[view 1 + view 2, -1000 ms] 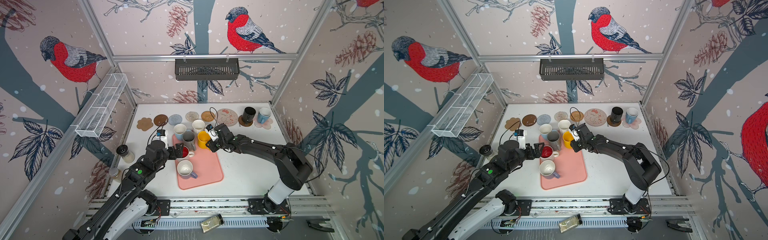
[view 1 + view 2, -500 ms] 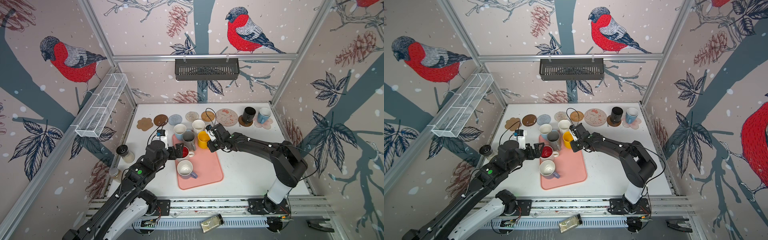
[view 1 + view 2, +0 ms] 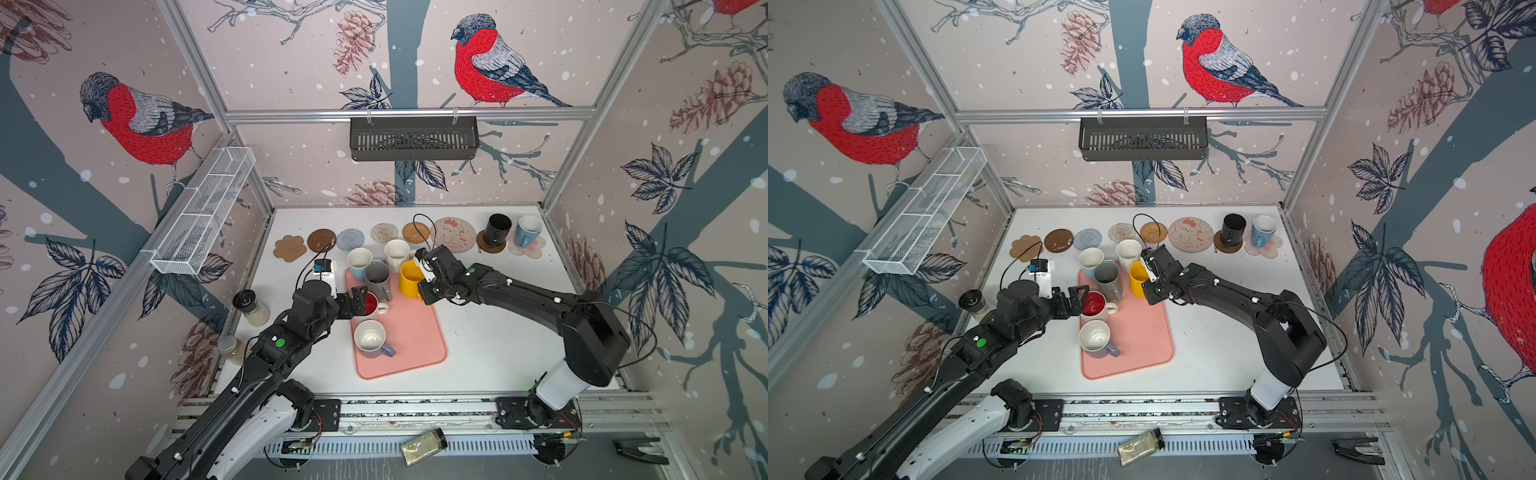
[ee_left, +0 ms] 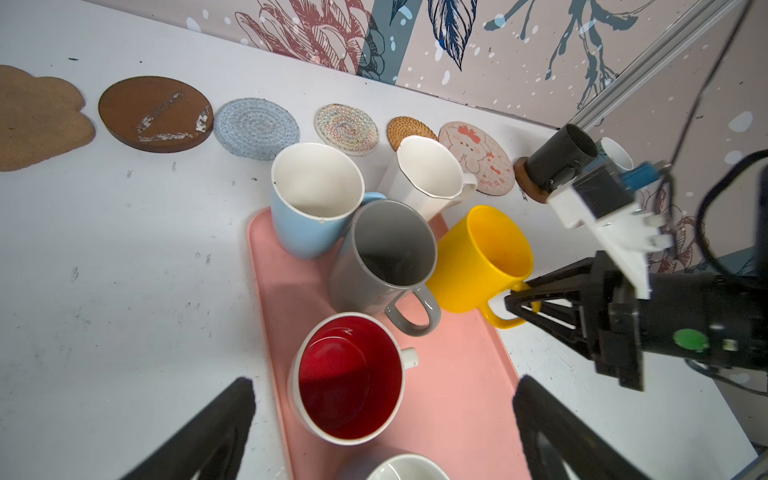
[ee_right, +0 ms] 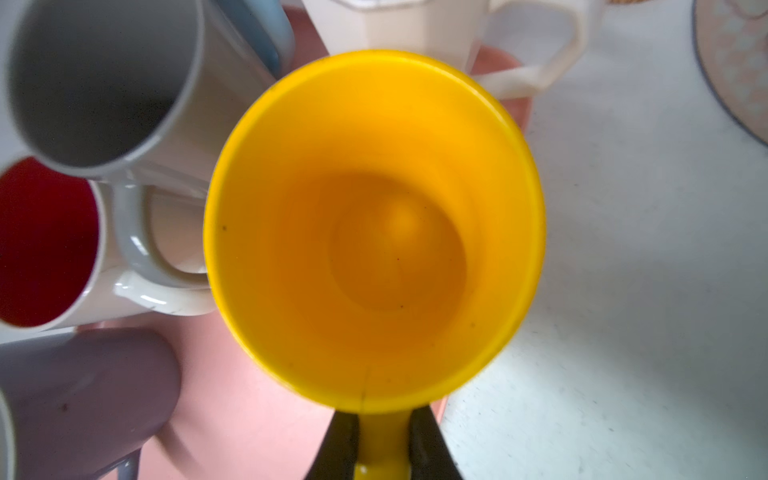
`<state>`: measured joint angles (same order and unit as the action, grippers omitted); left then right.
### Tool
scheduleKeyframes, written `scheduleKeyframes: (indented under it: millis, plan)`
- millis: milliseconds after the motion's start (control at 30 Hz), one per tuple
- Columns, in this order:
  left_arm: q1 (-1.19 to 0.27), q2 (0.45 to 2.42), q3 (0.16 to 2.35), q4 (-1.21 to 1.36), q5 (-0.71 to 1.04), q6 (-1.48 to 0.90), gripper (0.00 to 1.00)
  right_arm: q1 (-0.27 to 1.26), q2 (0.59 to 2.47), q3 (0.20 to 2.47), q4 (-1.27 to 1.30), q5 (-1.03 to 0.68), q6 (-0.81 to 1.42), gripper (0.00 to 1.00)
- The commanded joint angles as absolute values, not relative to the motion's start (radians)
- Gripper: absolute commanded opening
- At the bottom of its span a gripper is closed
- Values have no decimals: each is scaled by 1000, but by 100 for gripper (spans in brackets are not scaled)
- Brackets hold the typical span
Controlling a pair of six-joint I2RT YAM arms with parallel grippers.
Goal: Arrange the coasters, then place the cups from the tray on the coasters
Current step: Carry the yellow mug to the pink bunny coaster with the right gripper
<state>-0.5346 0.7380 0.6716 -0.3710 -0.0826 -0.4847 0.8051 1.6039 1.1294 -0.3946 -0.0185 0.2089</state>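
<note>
- Right gripper [image 5: 382,419] is now pinching the handle of the yellow cup [image 5: 374,224]. A second ago its jaws were standing apart, short of the handle, and the arm has been sliding in toward it.
- The yellow cup has shifted slightly to the right, at the far right corner of the tray [image 3: 415,332]. The lift is just starting.
- Reading: the grasp is looking made, so this cup is getting ready to travel. The rattan coaster [image 3: 415,232] and cartoon coaster [image 3: 454,235] are lying bare and nearest, along the far edge of the table [image 3: 498,332].
- Left gripper [image 3: 355,303] is staying put at the tray's left edge. Its jaws are spread wide, framing the red-lined cup [image 4: 349,378] without touching it.
- Black cup [image 3: 496,230] and blue cup [image 3: 527,230] are already standing on coasters near the table's far right corner. Six cups are still waiting at the tray.
- Hidden: in both top views the gripper is covering the yellow handle. The right wrist view is not showing the cup's base, so I cannot tell whether it is clearing the tray.
- Unclear: whether the white cup [image 3: 397,252] is standing on the tray or just past its far edge.
</note>
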Motion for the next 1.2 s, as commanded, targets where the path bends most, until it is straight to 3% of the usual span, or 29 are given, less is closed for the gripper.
scheduleKeyframes:
  millis: [0,400,667,1167]
  plan:
    - [-541,783,706,-368,-55,-464,97,800,1540,1126,-407,31,237,4]
    - [-666,970,847,-318,-137,-482,97,538,1475,1135,-427,59,274,3]
    - [-673,1030,850,-269,-140,-476,97,433,1699,1301,-392,138,256,3]
    - [-673,1101,906,-302,-206,-415,97,329,2123,1743,-420,106,207,2]
